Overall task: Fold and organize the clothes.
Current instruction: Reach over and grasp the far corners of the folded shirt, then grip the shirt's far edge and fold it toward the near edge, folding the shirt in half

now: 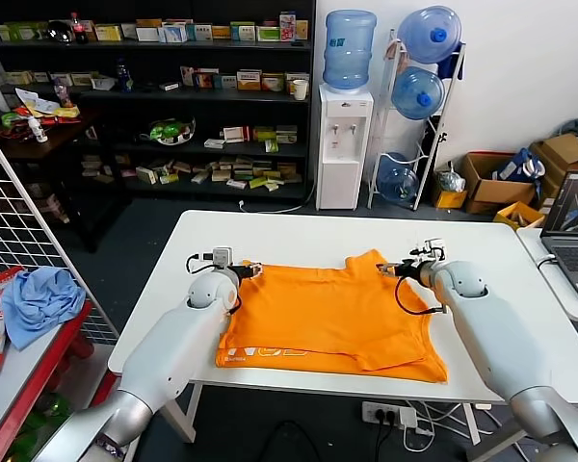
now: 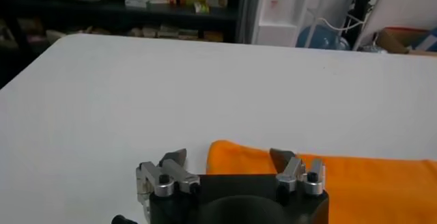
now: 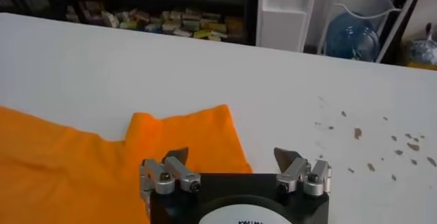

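Note:
The orange T-shirt (image 1: 332,318) lies partly folded on the white table (image 1: 299,236), with faint white lettering near its front left hem. My left gripper (image 1: 254,270) is open at the shirt's far left corner; in the left wrist view it (image 2: 229,156) straddles the orange corner (image 2: 235,157). My right gripper (image 1: 385,269) is open at the shirt's far right corner, by the raised sleeve (image 1: 368,260). In the right wrist view it (image 3: 232,156) hovers over the edge of the orange sleeve (image 3: 181,140). Neither gripper holds fabric.
A laptop (image 1: 573,231) sits on a side table at the right. A light blue cloth (image 1: 40,298) lies on a red stand at the left beside a wire rack. Shelves, a water dispenser (image 1: 345,144) and boxes stand behind the table. Small stains (image 3: 358,133) mark the tabletop.

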{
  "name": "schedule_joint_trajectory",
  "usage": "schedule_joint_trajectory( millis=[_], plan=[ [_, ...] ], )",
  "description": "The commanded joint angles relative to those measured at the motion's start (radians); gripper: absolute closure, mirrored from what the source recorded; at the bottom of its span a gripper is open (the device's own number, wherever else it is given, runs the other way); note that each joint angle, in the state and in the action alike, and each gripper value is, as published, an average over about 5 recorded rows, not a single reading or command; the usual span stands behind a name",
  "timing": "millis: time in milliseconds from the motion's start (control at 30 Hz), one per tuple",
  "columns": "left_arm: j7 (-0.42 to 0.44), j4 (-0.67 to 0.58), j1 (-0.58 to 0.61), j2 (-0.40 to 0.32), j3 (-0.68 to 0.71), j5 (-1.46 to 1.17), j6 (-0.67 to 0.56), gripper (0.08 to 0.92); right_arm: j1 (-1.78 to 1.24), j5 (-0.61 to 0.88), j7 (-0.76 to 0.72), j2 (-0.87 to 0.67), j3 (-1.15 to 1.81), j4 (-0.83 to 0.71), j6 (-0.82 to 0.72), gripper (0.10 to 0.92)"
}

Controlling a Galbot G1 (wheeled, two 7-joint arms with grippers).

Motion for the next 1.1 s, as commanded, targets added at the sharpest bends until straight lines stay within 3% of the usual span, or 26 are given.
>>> schedule_joint_trajectory(
  millis=[33, 233, 767, 967, 1100],
  plan=[
    [0.014, 0.065, -0.017, -0.022, 0.003, 0.017, 0.001, 0.178, 0.041, -0.045, -0.017, 0.047, -0.011, -0.096, 0.012, 0.257],
    [0.019, 0.030, 0.002, -0.002, 0.012, 0.011, 0.008, 0.293, 0.031, -0.042, 0.004, 0.050, -0.018, -0.093, -0.001, 0.411],
    [0.007, -0.135, 0.078, 0.070, 0.012, -0.003, -0.005, 0.761, -0.025, 0.007, 0.095, 0.018, -0.023, 0.045, 0.007, 0.869],
    [0.001, -0.249, 0.116, 0.132, 0.005, -0.001, -0.014, 0.901, -0.099, 0.053, 0.159, -0.048, -0.019, 0.225, 0.011, 0.901],
    [-0.013, -0.348, 0.152, 0.179, -0.009, -0.021, -0.014, 0.907, -0.179, 0.091, 0.211, -0.125, -0.010, 0.395, 0.000, 0.901]
  ],
)
